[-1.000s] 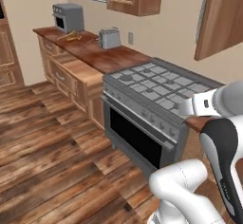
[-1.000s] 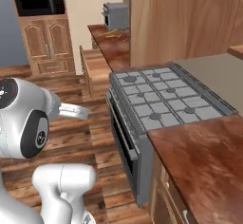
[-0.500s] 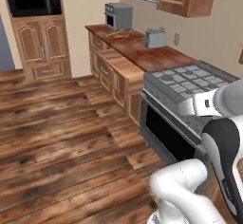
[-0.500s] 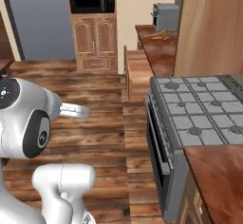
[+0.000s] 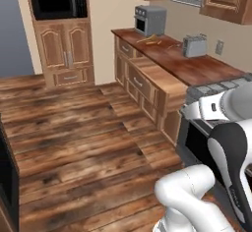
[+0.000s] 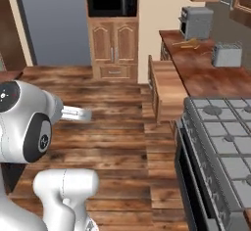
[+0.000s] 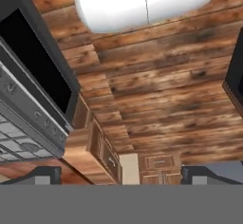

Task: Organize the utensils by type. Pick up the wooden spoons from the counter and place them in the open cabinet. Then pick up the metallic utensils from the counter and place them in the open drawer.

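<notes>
Tan wooden spoon (image 5: 148, 41) and orange-tan one (image 5: 158, 36) lie on dark red counter (image 5: 197, 66) near toaster oven (image 5: 150, 19). Drawer (image 5: 160, 76) open below, nothing in it. You have moved nothing yet; all utensils left. Arm tucked near stove (image 6: 225, 142), far off. Gripper (image 7: 121, 174) wide open, holding nothing, pointing down at floor.

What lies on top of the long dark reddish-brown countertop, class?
On the dark reddish-brown countertop stand a grey toaster oven and a grey toaster, with thin tan and orange utensils lying between them. The utensils are too small to tell apart.
</notes>
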### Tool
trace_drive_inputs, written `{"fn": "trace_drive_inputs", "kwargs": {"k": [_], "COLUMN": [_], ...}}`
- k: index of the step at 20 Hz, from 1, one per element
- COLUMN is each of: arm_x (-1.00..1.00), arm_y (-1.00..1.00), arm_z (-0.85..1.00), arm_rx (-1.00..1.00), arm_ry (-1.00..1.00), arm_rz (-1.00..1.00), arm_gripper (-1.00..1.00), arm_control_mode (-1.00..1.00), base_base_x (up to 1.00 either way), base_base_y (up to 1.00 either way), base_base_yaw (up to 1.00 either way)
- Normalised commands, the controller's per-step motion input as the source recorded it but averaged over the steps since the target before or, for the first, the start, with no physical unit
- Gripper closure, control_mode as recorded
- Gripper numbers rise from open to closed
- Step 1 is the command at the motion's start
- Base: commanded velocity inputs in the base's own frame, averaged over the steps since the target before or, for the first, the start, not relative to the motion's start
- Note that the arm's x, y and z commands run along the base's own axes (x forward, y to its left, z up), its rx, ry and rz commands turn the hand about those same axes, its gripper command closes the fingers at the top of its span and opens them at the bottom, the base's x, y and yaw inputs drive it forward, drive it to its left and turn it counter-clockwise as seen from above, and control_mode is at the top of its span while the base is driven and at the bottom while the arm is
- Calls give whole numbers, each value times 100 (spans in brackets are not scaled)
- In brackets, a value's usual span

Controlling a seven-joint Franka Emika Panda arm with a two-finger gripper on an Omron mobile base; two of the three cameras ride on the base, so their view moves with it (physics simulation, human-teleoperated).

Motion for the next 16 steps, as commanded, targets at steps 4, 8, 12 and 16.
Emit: {"fn": "trace_drive_inputs", "kwargs": {"k": [4,8,12,16], "arm_x": [0,0,0,0], "arm_y": [0,0,0,0], "arm_z": [0,0,0,0], "arm_rx": [0,0,0,0], "arm_ry": [0,0,0,0], "arm_rz": [0,0,0,0], "arm_gripper": [-100,-100,-100,-100], "arm_control_mode": [100,100,100,100], "base_base_x": [92,89,85,83], "base_base_y": [65,62,60,58], "base_base_yaw": [0,-1,-4,-7]}}
